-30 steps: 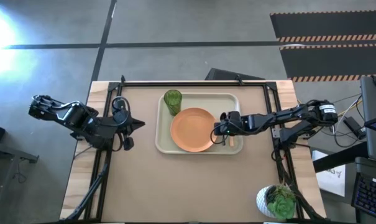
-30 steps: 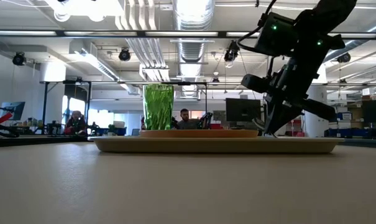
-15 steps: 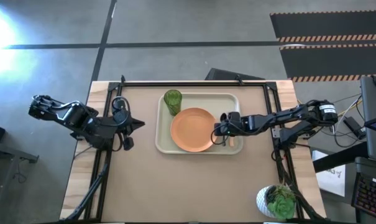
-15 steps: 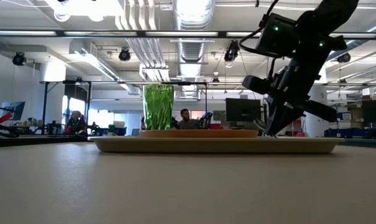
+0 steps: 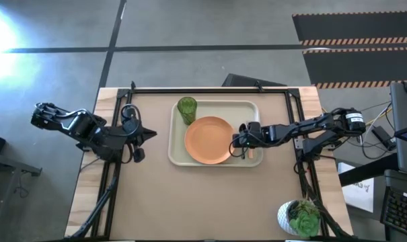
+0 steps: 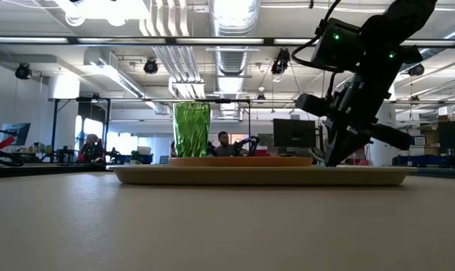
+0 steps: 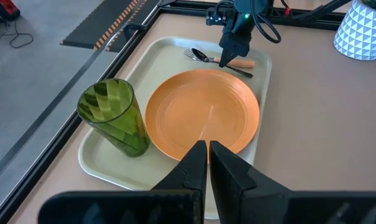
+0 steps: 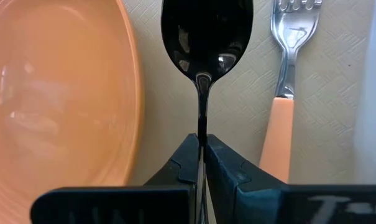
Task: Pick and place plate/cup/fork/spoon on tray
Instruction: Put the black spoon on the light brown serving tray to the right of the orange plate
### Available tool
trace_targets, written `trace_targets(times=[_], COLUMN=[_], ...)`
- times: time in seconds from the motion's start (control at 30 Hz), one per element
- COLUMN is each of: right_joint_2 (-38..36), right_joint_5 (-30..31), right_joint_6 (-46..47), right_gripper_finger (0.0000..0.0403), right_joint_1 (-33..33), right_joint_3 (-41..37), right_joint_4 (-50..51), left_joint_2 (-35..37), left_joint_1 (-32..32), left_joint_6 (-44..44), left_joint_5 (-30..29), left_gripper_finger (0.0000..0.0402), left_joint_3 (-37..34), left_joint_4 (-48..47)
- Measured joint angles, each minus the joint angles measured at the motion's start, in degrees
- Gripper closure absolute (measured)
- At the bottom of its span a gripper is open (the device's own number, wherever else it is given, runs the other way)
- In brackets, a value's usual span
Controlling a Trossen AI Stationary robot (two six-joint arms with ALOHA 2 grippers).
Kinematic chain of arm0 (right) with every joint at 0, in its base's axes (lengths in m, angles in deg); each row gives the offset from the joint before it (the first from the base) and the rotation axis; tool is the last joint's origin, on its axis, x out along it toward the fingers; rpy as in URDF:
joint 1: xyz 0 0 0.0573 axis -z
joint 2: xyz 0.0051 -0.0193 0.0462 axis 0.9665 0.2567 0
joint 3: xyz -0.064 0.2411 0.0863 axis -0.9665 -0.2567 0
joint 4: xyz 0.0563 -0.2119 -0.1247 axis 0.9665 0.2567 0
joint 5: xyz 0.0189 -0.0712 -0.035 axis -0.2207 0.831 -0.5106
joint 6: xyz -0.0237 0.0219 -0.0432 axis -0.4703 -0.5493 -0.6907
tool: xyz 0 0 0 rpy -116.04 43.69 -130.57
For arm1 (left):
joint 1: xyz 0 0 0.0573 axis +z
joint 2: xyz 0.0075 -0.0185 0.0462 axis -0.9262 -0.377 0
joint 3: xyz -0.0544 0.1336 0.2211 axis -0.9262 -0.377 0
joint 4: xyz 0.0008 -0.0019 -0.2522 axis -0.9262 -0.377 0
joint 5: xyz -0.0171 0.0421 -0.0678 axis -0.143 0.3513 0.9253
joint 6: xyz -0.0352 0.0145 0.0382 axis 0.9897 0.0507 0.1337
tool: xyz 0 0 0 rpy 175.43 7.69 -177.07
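The cream tray (image 5: 178,156) lies mid-table. On it are the orange plate (image 5: 208,140), the upright green cup (image 5: 186,109) at its far left corner, and the orange-handled fork (image 8: 286,68), flat by the right rim. My right gripper (image 5: 238,142) is over the tray between plate and fork, shut on the dark spoon (image 8: 206,31), which also shows in the left wrist view (image 7: 201,55). My left gripper (image 5: 141,134) waits shut and empty, left of the tray. My right gripper pinches the spoon's thin handle (image 8: 202,127) between its two fingers, a short way behind the bowl. The fingers slant down from the table's right and lie along the handle. The spoon lies parallel to the fork, low over the tray floor; whether it touches the tray I cannot tell.
A white pot with a green plant (image 5: 301,216) stands at the table's near right corner. Black frame rails (image 5: 210,89) run along the table's far, left and right sides. Bare tabletop lies in front of the tray.
My right gripper has dipped very slightly with the spoon, still shut on it.
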Motion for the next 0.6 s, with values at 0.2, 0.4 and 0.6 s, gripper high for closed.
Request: trace_targets(times=[0.2,0.4,0.6], right_joint_2=[0.0,0.0,0.0], right_joint_5=[0.1,0.1,0.1], right_joint_6=[-1.5,-1.6,-1.6], right_gripper_finger=[0.0389,0.0381,0.0381], right_joint_1=[0.0,0.0,0.0], right_joint_3=[0.0,0.0,0.0], right_joint_4=[-1.7,-1.5,-1.5], left_joint_2=[-0.1,-0.1,-0.1], left_joint_1=[0.0,0.0,0.0], left_joint_6=[0.0,0.1,0.1], left_joint_5=[0.0,0.0,0.0], left_gripper_finger=[0.0402,0.0402,0.0402], left_joint_3=[0.0,0.0,0.0], left_joint_4=[0.0,0.0,0.0])
